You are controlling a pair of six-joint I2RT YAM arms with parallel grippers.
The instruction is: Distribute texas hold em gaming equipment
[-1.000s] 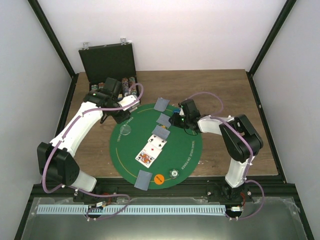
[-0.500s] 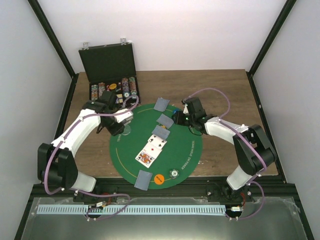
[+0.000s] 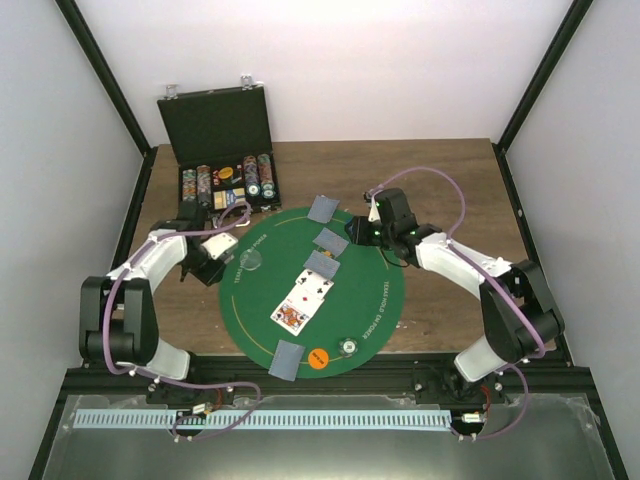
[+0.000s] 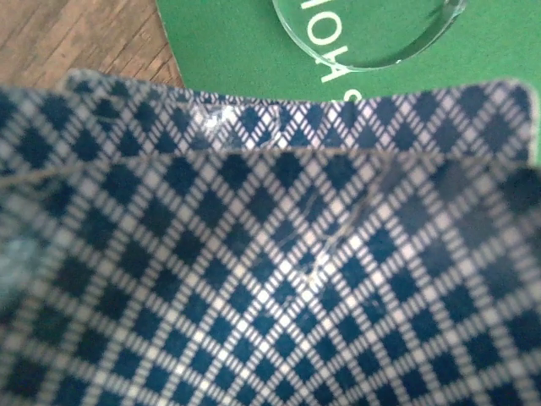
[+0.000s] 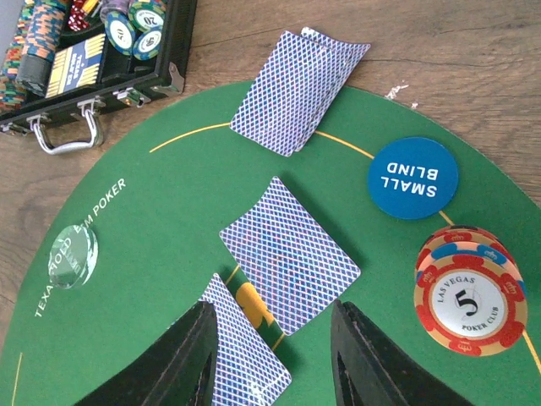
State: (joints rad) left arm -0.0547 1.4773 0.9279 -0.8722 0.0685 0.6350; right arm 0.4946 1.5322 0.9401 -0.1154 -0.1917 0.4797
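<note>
— Left arm's swung back off the felt since a second ago, and the right one has lifted away toward the far rim!
— What's the left gripper point(image 3: 207, 259) got?
— It's part open around a stack of cards point(image 4: 279, 279). Their blue-check backs fill its wrist view, with the clear disc point(image 4: 372, 30) on the green mat point(image 4: 228, 51) just beyond.
— And the right gripper point(image 5: 272, 317)?
— Fingers parted, nothing between them, hanging over a face-down card point(image 5: 287, 262). That one looks freshly dealt to me. The small-blind disc point(image 5: 412, 178) and a chip stack point(image 5: 469, 292) lie just beside it on the mat.
— Poses?
— Left arm's folded up, wrist at the mat's left edge, near the black case point(image 3: 215, 125). Right arm's stretched in a long arc from its base to the mat's far right part.
— More dealing ahead, I'd say.
</note>
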